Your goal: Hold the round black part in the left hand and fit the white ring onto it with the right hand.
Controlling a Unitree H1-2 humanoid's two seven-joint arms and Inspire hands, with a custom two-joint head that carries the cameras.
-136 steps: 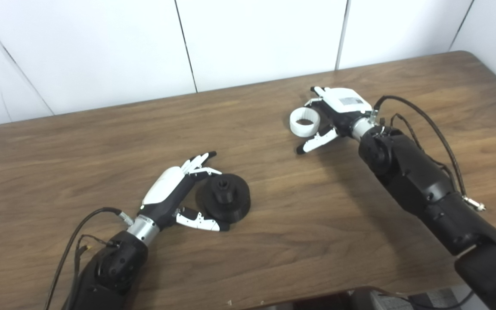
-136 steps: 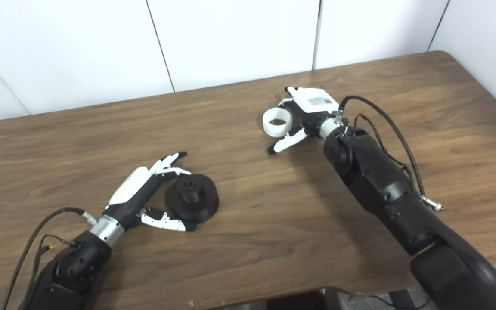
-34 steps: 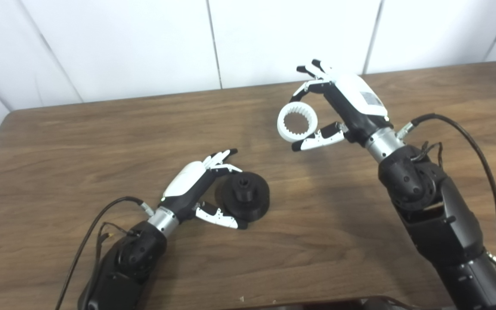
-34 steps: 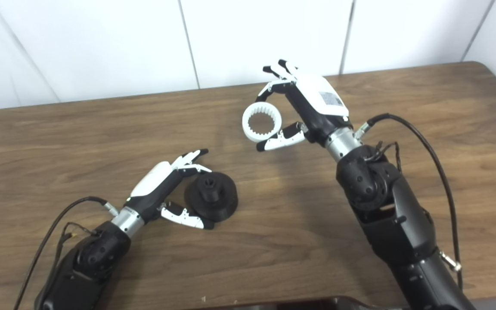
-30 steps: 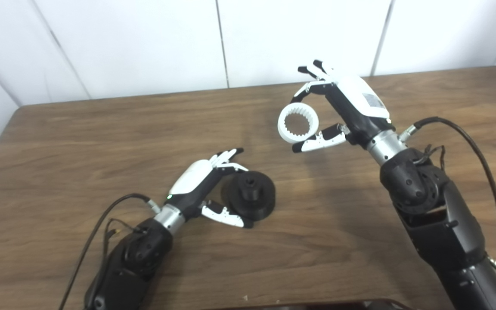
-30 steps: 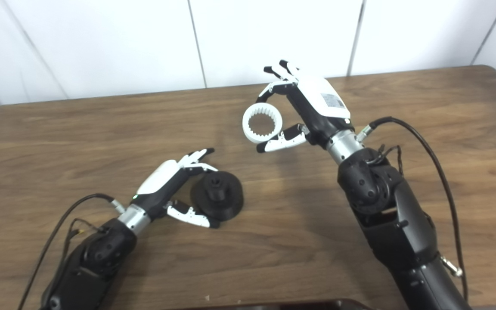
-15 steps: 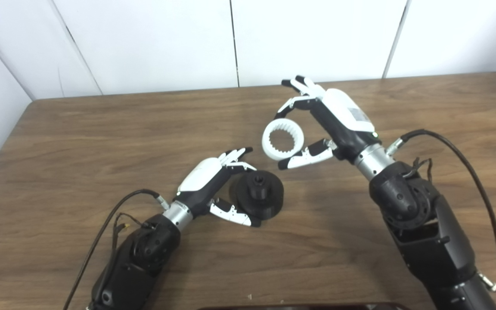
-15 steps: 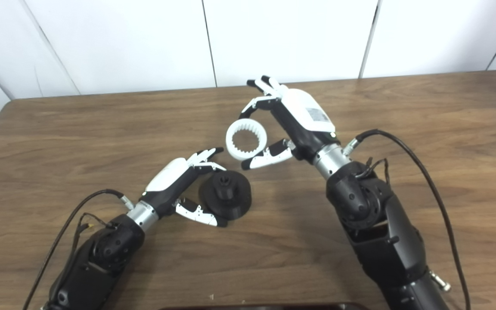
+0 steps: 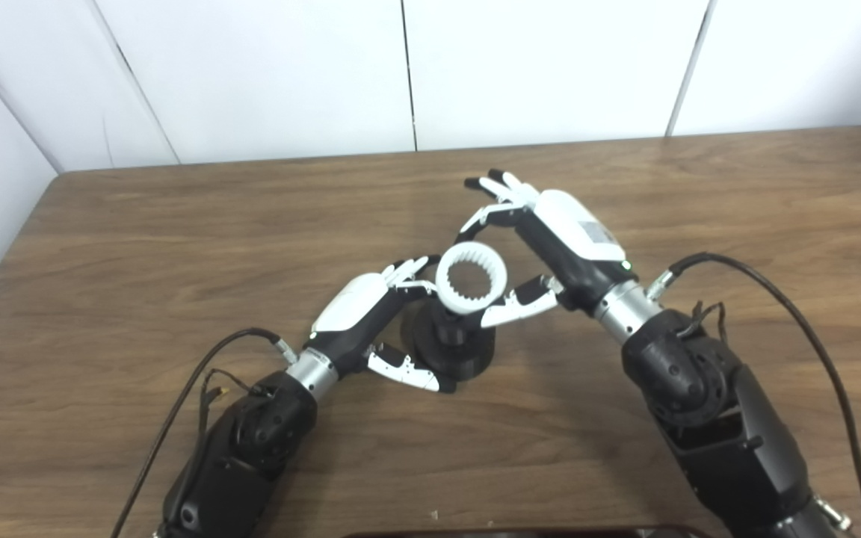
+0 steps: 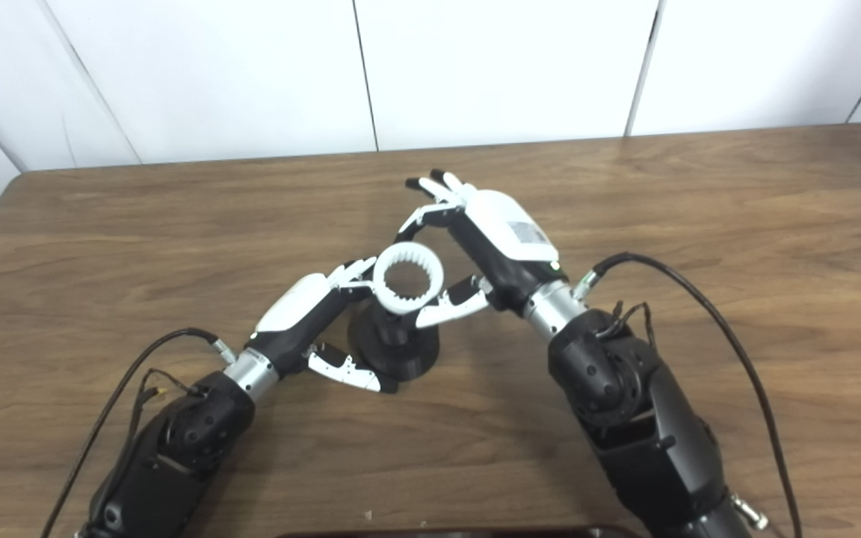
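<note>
Right hand (image 9: 550, 246) pinches the white ring (image 9: 472, 278) at frame centre, just above the round black part (image 9: 454, 345), which the left hand (image 9: 371, 314) cups on the table (image 9: 139, 246). Misaligned, the ring could jam on the hub.

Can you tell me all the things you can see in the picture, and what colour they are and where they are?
white ring: one, white with little teeth inside, held in the air just above the black part
round black part: one, black, a flat disc with a raised hub in the middle, resting on the table near its middle
table: one, brown wood, fills most of the picture
wall: white panels with dark seams, behind the table
dark thing at the bottom edge: one, black, too little shows to tell what it is
left hand: one, white and black, fingers and thumb around the black part's rim
right hand: one, white and black, pinching the white ring
</note>
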